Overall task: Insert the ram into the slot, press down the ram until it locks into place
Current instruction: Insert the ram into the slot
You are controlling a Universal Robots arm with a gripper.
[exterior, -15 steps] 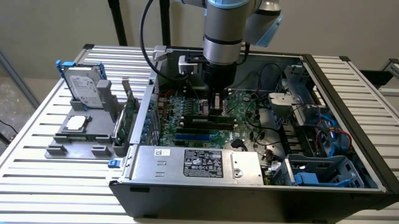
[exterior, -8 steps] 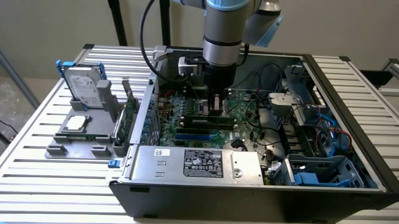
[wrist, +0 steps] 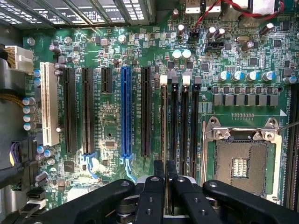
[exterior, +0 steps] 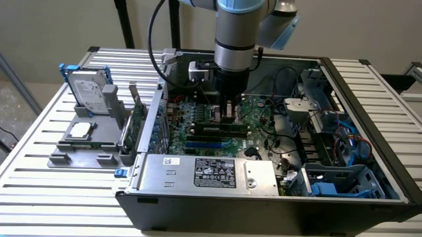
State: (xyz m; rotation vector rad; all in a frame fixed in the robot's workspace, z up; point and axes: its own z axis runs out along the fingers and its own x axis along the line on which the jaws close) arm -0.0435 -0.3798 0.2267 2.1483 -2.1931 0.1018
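The ram (wrist: 164,122), a thin green stick seen edge-on, stands upright in the slot (wrist: 163,82). This long black socket with a white end latch is, of four parallel ones, the closest to the blue slot (wrist: 125,112).

**Where your two views fall short**

The arm (exterior: 240,29) runs off the exterior view's top edge, and the gripper (exterior: 228,111) blocks your sight of the motherboard (exterior: 197,111) directly beneath it. In the wrist view the ram (wrist: 164,121) shows edge-on (no chips to see), with its near end hidden under the gripper. You cannot tell whether it is locked into the slot (wrist: 163,80). The power supply label (exterior: 214,175) is too small to read.
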